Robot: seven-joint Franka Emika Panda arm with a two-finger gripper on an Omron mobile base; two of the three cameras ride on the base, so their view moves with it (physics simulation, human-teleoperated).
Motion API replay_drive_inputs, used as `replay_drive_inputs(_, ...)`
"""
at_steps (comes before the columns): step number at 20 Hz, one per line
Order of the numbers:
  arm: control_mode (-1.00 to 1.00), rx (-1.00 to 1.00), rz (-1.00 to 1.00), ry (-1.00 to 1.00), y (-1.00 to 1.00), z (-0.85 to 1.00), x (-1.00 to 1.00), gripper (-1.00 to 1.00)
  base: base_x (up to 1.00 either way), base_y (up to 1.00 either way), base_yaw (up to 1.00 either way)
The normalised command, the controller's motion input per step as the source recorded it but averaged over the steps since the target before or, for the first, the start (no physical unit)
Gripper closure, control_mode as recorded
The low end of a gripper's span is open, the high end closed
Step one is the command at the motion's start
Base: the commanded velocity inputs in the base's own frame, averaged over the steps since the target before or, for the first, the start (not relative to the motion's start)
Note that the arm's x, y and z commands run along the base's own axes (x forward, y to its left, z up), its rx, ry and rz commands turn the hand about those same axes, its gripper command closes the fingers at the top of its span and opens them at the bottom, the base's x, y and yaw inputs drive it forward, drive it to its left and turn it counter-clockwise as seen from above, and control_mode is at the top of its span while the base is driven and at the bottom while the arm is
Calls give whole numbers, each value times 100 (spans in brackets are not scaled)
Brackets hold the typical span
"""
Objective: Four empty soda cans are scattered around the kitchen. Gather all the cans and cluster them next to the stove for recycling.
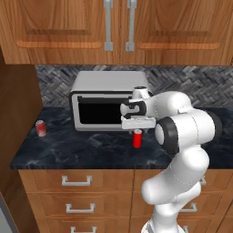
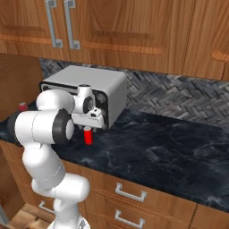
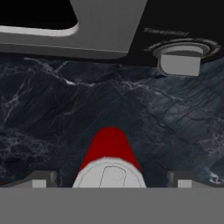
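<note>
Red soda can [image 1: 137, 138] upright on dark marble counter [image 1: 82, 150], just in front of silver toaster oven [image 1: 109, 100] at its right end, directly beneath gripper [image 1: 137, 124]. Seen along the hand: silvery can top [image 3: 111, 175] centred between the two finger tips [image 3: 41, 178], spread wide, bare counter showing on either side of the can, nothing pinched. Oven knob [image 3: 180, 59] and lower oven edge ahead of the can, a strip of open marble between. Second red can [image 1: 41, 128] upright near counter's left end, close to brown side wall [image 1: 16, 113], well apart from the first and left of the oven. From the right: long stretch of bare counter running rightward from the can [image 2: 88, 135] toward the herringbone backsplash [image 2: 179, 100], front counter edge near the can, drawers [image 2: 129, 194] below. Wooden cabinets [image 1: 123, 27] overhead, above the oven top. White arm [image 1: 182, 136] bent in from the front edge, elbow over the counter's lip.
</note>
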Motion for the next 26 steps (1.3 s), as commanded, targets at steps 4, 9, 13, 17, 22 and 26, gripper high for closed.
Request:
replay_drive_inputs(4,-100,0,-4,9,0,-13,0,-100,0,0,0)
replay_drive_inputs(9,-100,0,-5,4,0,-8,-1,-100,0,0,0)
replay_drive_inputs(13,-100,0,-7,3,2,-6,0,-100,0,0,0)
replay_drive_inputs(17,-100,0,-11,2,7,-9,0,100,0,0,0)
replay_drive_inputs(22,-100,0,-10,1,7,-7,0,100,0,0,0)
replay_drive_inputs(26,-100,0,-9,0,1,0,-3,100,0,0,0)
